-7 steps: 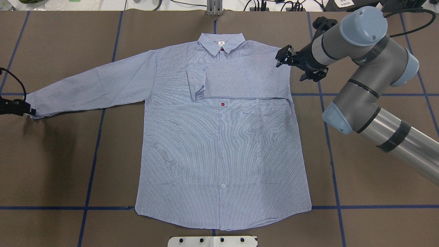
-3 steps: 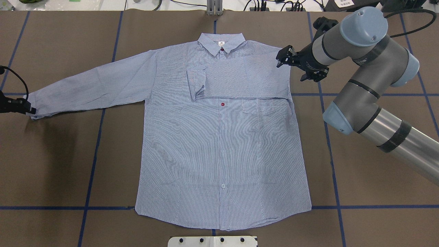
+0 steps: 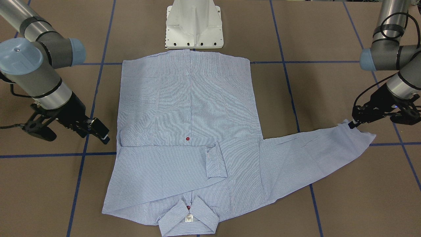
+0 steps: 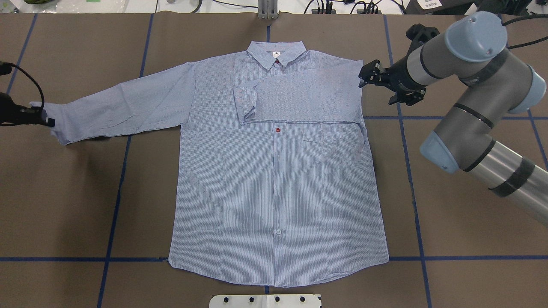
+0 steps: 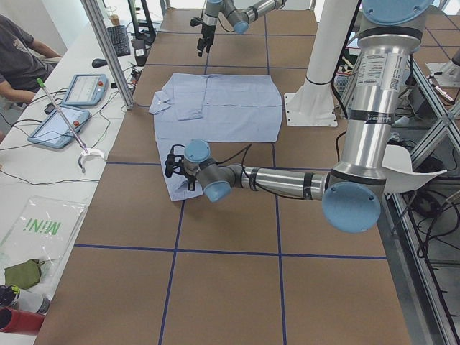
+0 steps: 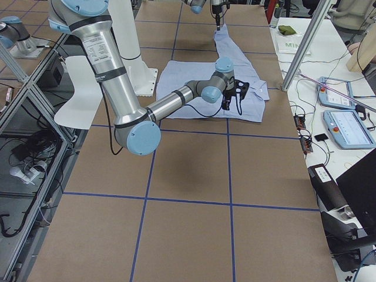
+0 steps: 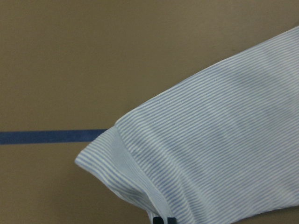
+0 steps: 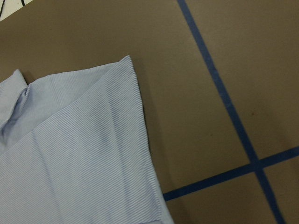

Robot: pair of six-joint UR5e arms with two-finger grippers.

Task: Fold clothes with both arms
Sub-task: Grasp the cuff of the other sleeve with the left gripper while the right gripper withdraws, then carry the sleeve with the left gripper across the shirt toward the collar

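My left fingers [image 3: 352, 124] are closed on the cuff of the shirt [image 4: 274, 179], with that sleeve stretched out sideways over the brown table [image 4: 64, 205]. The shirt lies flat, front up, its other sleeve folded across the chest. My right fingers [image 3: 100, 131] stand apart, empty, just beside the folded shoulder.

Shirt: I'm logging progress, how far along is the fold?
Done: one sleeve lies folded across the shirt, right gripper open beside it. In hand: left gripper pinches the outstretched sleeve at its cuff. Left: folding that sleeve in, then the body.
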